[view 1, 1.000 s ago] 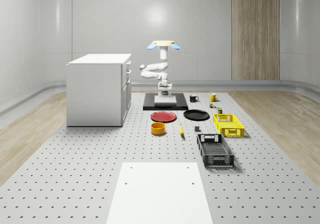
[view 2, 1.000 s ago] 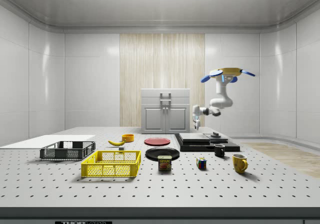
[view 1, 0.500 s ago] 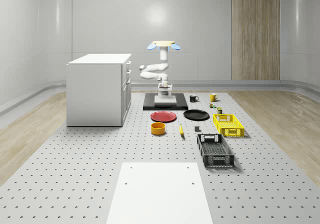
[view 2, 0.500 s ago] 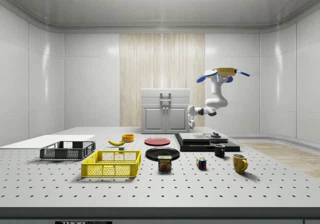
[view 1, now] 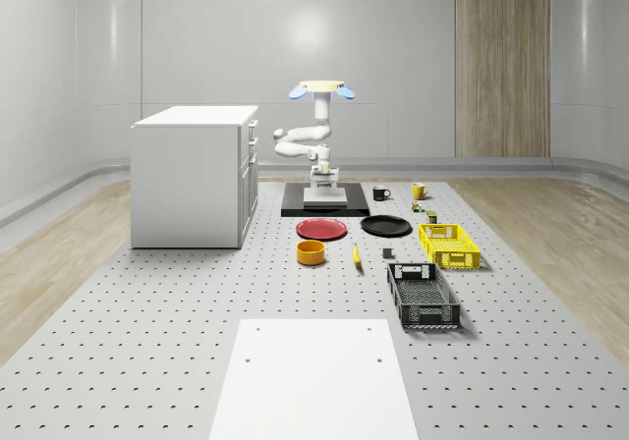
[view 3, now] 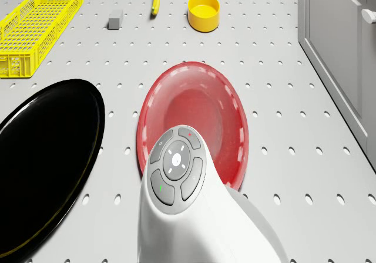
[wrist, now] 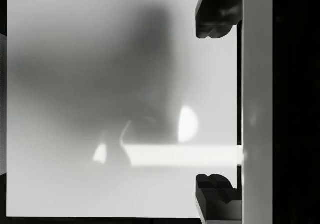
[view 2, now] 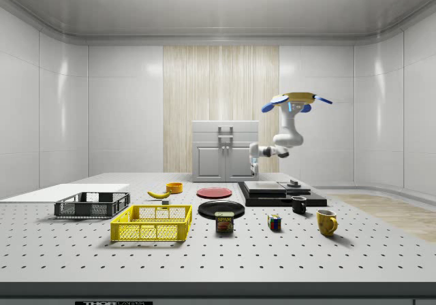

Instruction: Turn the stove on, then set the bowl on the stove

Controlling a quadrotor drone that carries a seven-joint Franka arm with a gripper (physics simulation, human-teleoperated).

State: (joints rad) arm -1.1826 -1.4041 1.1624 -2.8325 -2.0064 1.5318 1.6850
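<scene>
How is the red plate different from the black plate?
The red plate is bright red, while the black plate is glossy black. In the whole-scene view the red plate lies nearer the white cabinet, and the black plate lies nearer the yellow basket. Both are round, empty, and lie flat on the table, side by side in front of the stove.

1. Stove: flat black slab with a pale grey square cooking plate on top, lying on the perforated table at its far end, just beside the white cabinet. In the side view a small dark knob stands on its right part.

2. Bowl: yellow-orange, round, straight-walled, upright and empty, on the table in front of the red plate, well apart from the stove.
</scene>
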